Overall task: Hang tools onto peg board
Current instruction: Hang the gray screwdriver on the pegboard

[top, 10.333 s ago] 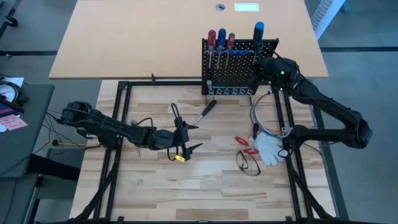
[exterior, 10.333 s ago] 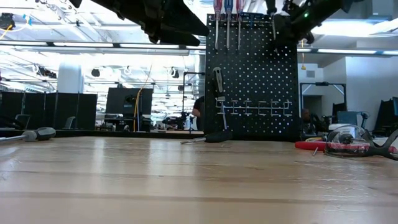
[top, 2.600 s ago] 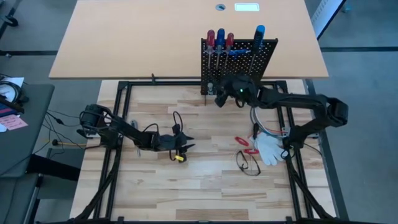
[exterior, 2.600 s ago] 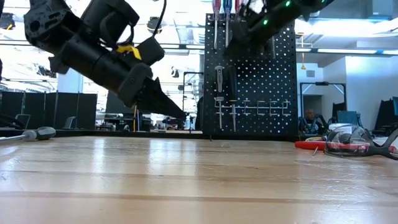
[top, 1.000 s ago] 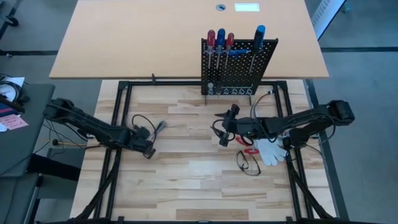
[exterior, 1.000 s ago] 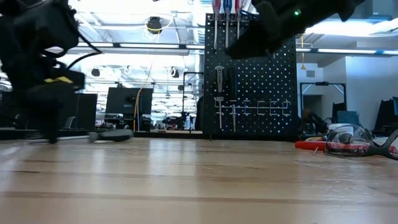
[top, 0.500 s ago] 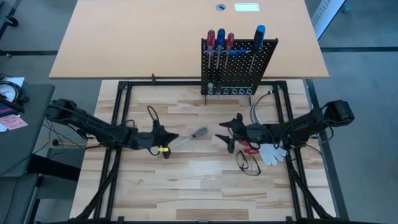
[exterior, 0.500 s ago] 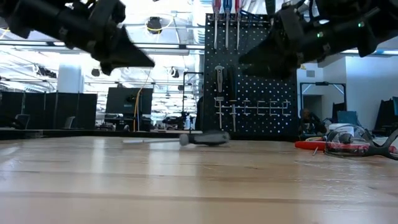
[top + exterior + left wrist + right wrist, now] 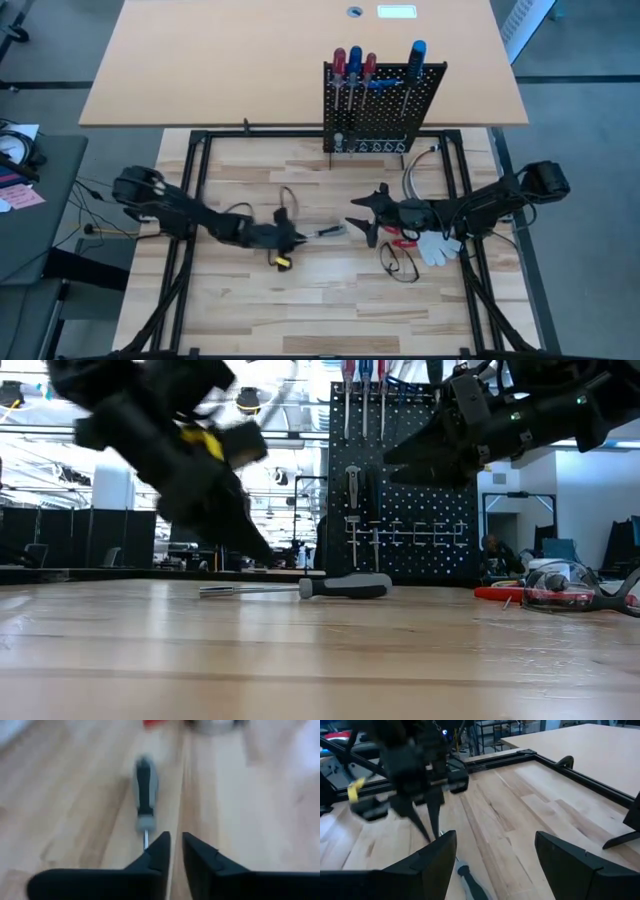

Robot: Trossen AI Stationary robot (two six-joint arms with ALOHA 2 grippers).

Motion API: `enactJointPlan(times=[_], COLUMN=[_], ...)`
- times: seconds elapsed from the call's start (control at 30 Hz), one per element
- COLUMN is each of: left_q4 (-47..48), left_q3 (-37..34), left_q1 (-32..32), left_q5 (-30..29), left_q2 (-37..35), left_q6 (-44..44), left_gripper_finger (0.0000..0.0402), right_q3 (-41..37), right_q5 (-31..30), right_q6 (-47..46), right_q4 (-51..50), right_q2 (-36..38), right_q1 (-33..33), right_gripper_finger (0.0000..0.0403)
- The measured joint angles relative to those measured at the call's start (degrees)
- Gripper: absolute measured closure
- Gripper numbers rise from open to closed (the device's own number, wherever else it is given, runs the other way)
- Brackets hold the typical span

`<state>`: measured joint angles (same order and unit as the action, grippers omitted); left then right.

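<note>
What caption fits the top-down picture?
Left pincer reaches a grey-handled screwdriver on the table while the open right pincer waits beside it.

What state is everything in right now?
Grey-handled screwdriver: lying flat on the table.
Left tool: low, at its shaft end.
Right tool: open, empty, raised.
Peg board: upright, screwdrivers hung.
Red pliers: lying flat.
Glove: lying flat.

We see bare wood before peg board; screwdriver lies mid-table between grippers; pliers, glasses, glove crowd right side.
</note>
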<state>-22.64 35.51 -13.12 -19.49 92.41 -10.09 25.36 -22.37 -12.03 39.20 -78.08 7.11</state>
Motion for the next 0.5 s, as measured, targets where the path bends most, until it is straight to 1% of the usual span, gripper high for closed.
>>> enactJointPlan(times=[0.17,0.23,0.27,0.33,0.4,0.47,0.5], left_q4=[20.5,25.0,26.0,26.4,26.4,26.2,26.1], left_q3=[11.4,14.2,15.2,16.4,17.0,17.0,17.0], left_q1=[2.1,2.9,3.2,4.1,4.7,5.1,5.3], left_q5=[-2.6,-2.4,-1.3,2.1,4.7,5.8,5.8], left_q2=[7.1,9.2,9.9,11.0,11.8,12.3,12.3], left_q6=[-0.5,-1.0,-0.6,-0.2,-0.3,-0.4,-0.4], left_gripper_finger=[0.0278,0.0262,0.0258,0.0261,0.0280,0.0316,0.0340], right_q3=[0.0,0.0,0.0,0.0,0.0,0.1,0.1], right_q5=[0.0,0.0,0.0,0.0,0.0,0.0,0.0], right_q6=[-0.1,-0.1,-0.1,0.0,0.1,0.3,0.4], right_q4=[-0.6,-0.9,-1.2,-1.3,-1.5,-2.2,-2.8], right_q2=[0.0,0.0,0.0,0.0,0.0,0.0,0.0], right_q1=[0.3,0.7,1.0,1.6,2.0,2.2,2.4], right_gripper_finger=[0.0125,0.0125,0.0125,0.0125,0.0125,0.0125,0.0125])
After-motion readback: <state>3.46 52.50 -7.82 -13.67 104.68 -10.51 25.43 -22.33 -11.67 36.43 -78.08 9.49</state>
